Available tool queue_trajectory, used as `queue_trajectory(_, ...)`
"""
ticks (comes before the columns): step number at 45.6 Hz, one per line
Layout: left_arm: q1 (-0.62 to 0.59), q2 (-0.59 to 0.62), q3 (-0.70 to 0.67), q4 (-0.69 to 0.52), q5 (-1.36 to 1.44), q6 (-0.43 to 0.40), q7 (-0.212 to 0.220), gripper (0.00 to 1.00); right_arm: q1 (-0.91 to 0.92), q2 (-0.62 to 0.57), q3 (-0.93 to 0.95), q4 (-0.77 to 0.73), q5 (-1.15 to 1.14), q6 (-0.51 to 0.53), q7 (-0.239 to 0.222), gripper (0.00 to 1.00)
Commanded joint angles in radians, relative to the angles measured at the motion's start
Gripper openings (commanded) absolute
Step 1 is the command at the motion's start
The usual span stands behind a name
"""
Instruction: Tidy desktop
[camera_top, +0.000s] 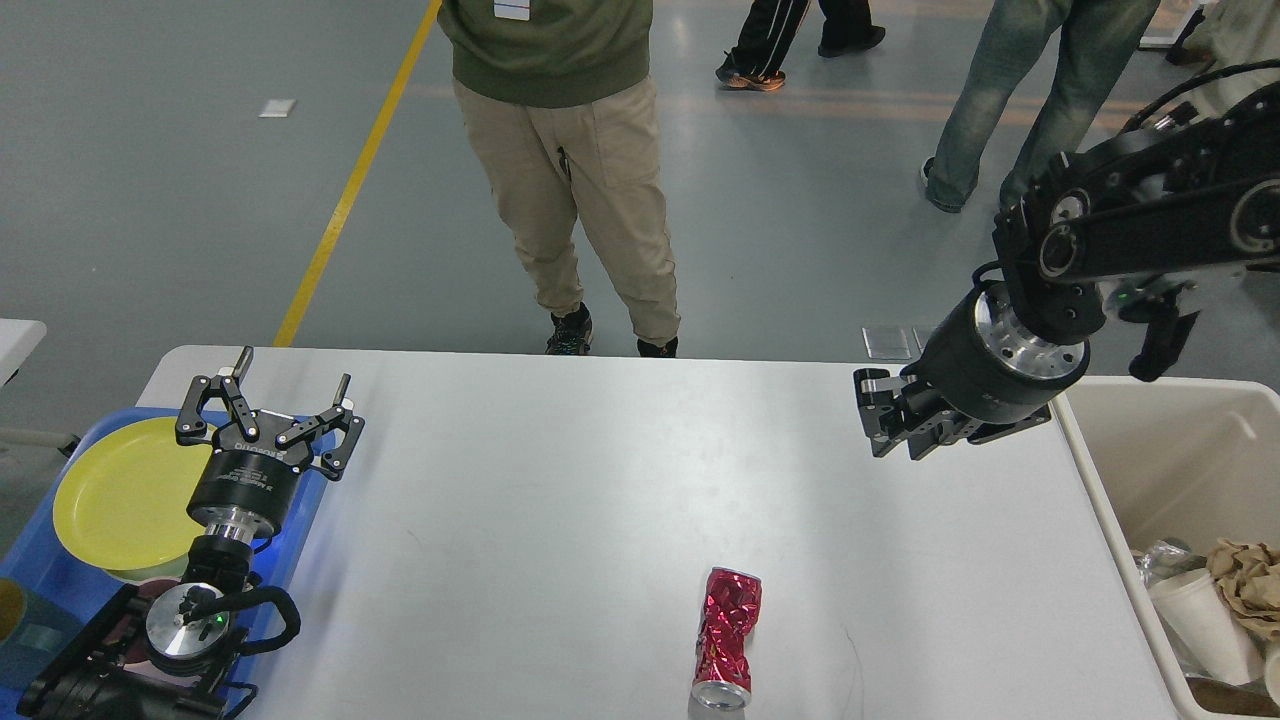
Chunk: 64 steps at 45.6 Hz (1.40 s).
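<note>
Your right gripper (882, 425) hangs over the far right part of the desktop (560, 500), just short of the beige bin (1090, 470) at the table's right end. It holds nothing; it shows end-on and dark, so you cannot tell how far apart its fingers are. Your left gripper (268, 415) sits at the desktop's left edge, fingers spread wide and empty, above the blue tray (300, 530) that carries a yellow plate (120, 495).

Going out from the right gripper, the one loose thing on the desktop is a crushed red can (728, 635). It lies on its side near the front edge, right of the middle, well apart from both grippers, its open silver end toward you.

As for progress, the bin already holds white paper cups (1195, 615) and crumpled brown paper (1245, 585), and the plate is in the tray, so most of the tidying looks done. The can is what's left, by the look of it: you would need to bring the right gripper back and down toward the front edge, close on the can's dented waist, and carry it over the bin's near wall. Crushed metal is slippery and uneven, so a grip across the narrow middle seems safest
</note>
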Motion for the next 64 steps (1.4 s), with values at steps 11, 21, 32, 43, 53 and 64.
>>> queue_trajectory(11, 0.000, 0.000, 0.000, 0.000, 0.000, 0.000, 0.000, 0.96, 0.159, -0.010, -0.040, -0.005, 0.002, 0.174, -0.001, 1.00)
queue_trajectory(21, 0.000, 0.000, 0.000, 0.000, 0.000, 0.000, 0.000, 0.96, 0.302, -0.007, -0.142, -0.005, 0.002, 0.269, -0.002, 1.00)
queue_trajectory(32, -0.001, 0.000, 0.000, 0.000, 0.000, 0.000, 0.000, 0.96, 0.348, 0.058, -0.223, -0.008, 0.043, 0.311, -0.001, 1.00)
queue_trajectory(43, 0.000, 0.000, 0.000, 0.000, 0.000, 0.000, 0.000, 0.96, 0.346, 0.056, -0.221, -0.003, 0.051, 0.331, 0.001, 1.00)
queue_trajectory(53, -0.001, 0.000, 0.000, 0.000, 0.000, 0.001, 0.000, 0.96, 0.287, 0.050, -0.146, -0.009, 0.087, 0.329, 0.002, 1.00)
queue_trajectory(64, -0.001, 0.000, 0.000, 0.000, 0.000, 0.001, 0.000, 0.96, 0.077, 0.036, -0.030, -0.016, 0.090, 0.120, -0.002, 1.00)
